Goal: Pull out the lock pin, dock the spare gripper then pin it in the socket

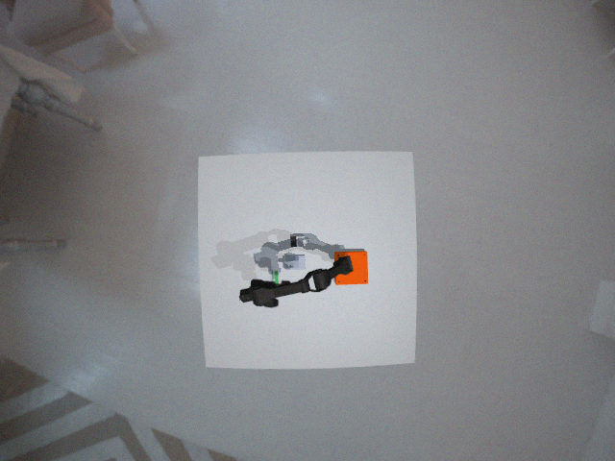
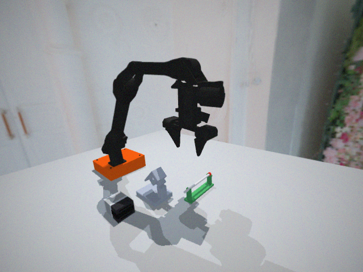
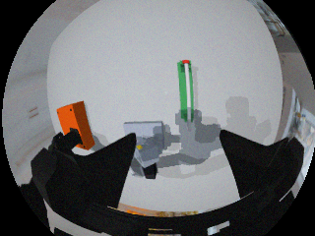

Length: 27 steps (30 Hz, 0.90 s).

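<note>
The lock pin (image 2: pixel 198 182) (image 3: pixel 187 93), a white rod with a red head, lies lengthwise across the two uprights of the green rack (image 2: pixel 202 191) (image 3: pixel 182 95) (image 1: pixel 276 278). The grey-blue mount (image 2: pixel 161 190) (image 3: pixel 143 128) (image 1: pixel 300 261) stands beside the rack, its angled socket on a post with no pin seen through it. The spare gripper (image 2: pixel 123 208) (image 3: pixel 151 171) (image 1: pixel 297 240), a black block with a pale part, lies on the table on the mount's other side. My gripper (image 2: pixel 188 151) (image 3: pixel 180 136) is open and empty, pointing down, well above the rack and mount.
The orange arm base (image 1: pixel 359 270) (image 2: pixel 134 161) (image 3: pixel 76 115) stands behind the mount. The mount is between the spare gripper and the green rack. The arm's shadows fall over the mount, the spare gripper and the near end of the rack. The white table top (image 1: pixel 307 188) ends in straight edges.
</note>
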Each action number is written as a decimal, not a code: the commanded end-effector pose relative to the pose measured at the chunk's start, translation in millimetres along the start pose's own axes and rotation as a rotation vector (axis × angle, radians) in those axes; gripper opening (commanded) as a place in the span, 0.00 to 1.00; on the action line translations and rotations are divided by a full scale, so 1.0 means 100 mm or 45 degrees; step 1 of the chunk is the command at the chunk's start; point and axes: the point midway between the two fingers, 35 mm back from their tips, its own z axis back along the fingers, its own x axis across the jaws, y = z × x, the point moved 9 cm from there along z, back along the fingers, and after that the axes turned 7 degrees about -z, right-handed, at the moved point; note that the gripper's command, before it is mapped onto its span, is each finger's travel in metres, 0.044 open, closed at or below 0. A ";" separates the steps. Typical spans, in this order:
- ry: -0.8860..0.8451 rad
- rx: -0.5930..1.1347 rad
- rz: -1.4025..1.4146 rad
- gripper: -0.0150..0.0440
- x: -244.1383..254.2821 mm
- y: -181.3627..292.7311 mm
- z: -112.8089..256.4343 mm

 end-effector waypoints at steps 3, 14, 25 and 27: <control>-0.081 0.153 -0.696 1.00 0.02 0.85 -0.17; -0.149 0.461 -1.894 1.00 0.54 2.09 -0.39; -0.204 0.494 -1.902 1.00 0.44 2.12 -0.69; -0.232 0.511 -1.906 1.00 0.40 2.13 -0.84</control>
